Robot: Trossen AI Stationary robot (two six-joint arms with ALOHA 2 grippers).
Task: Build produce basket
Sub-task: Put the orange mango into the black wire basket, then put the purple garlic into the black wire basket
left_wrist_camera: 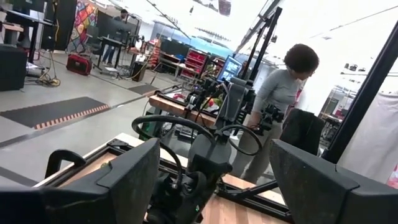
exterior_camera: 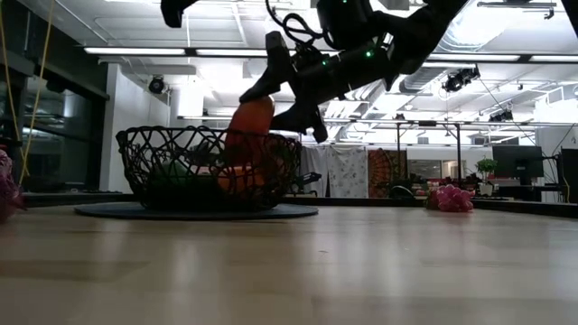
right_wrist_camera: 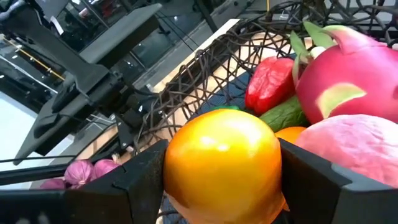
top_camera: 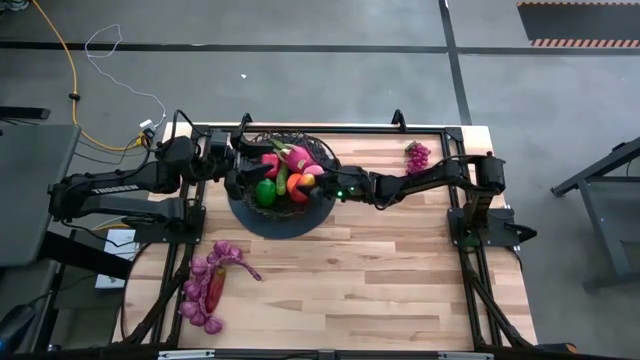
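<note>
Orange-yellow and glossy, a mango (right_wrist_camera: 222, 165) sits pinched between the fingers of our right gripper (top_camera: 313, 183), which hangs over the basket (top_camera: 283, 217) on its right-hand side, just above the fruit already piled inside. We judge the step in hand to be the placing of this mango: it is carried over the rim but not yet let go. The next move, as we read it, calls for lowering it a little into a free gap and spreading the fingers, gently enough that it does not roll off the heap.

Inside the basket we see a pink dragon fruit (right_wrist_camera: 352, 65), a red pepper-like fruit (right_wrist_camera: 268, 84), a green cucumber (right_wrist_camera: 283, 116), a green lime (top_camera: 265, 193) and a pale pink fruit (right_wrist_camera: 357, 152) right beside the mango. The crowding is the main obstacle; the mango could knock against the dragon fruit or the wire wall.

Our left gripper (top_camera: 238, 152) waits high above the basket's left side, fingers spread and holding nothing, close enough that the right arm should mind it.

Outside the basket, a purple grape bunch (top_camera: 417, 156) lies well to its right near the tabletop's (top_camera: 380, 280) far edge, and more purple produce with a red piece (top_camera: 214, 286) lies on the near left side. A person (left_wrist_camera: 283, 106) stands in the room beyond.
</note>
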